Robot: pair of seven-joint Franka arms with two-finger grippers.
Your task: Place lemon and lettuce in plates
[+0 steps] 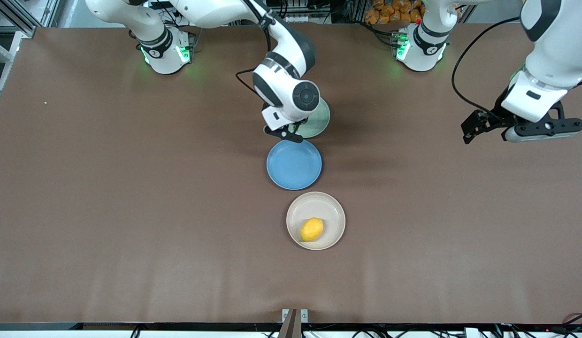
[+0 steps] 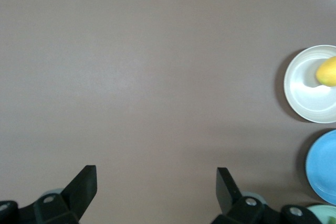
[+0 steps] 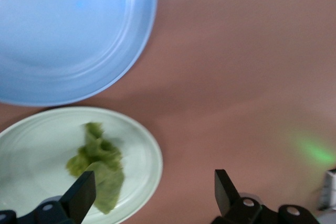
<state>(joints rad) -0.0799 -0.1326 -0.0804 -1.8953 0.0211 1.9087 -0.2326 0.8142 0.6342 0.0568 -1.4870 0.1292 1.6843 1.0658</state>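
Note:
The lemon (image 1: 312, 229) lies in the beige-cream plate (image 1: 331, 211), the plate nearest the front camera; the left wrist view shows the lemon (image 2: 328, 71) and this plate (image 2: 307, 87) too. The lettuce (image 3: 97, 165) lies in the mint green plate (image 3: 144, 148), loose, with one finger just over its edge. In the front view the right arm hides most of that mint green plate (image 1: 320, 121), and the lettuce is hidden there. My right gripper (image 1: 286, 134) (image 3: 155, 192) hangs open above this plate's rim, holding nothing. My left gripper (image 1: 467, 132) (image 2: 156, 187) is moving, open, over bare table at the left arm's end.
A blue plate (image 1: 294, 164) (image 3: 73, 30) with nothing in it sits between the mint green and beige-cream plates, all three in a row down the table's middle. Brown tabletop spreads wide toward both ends.

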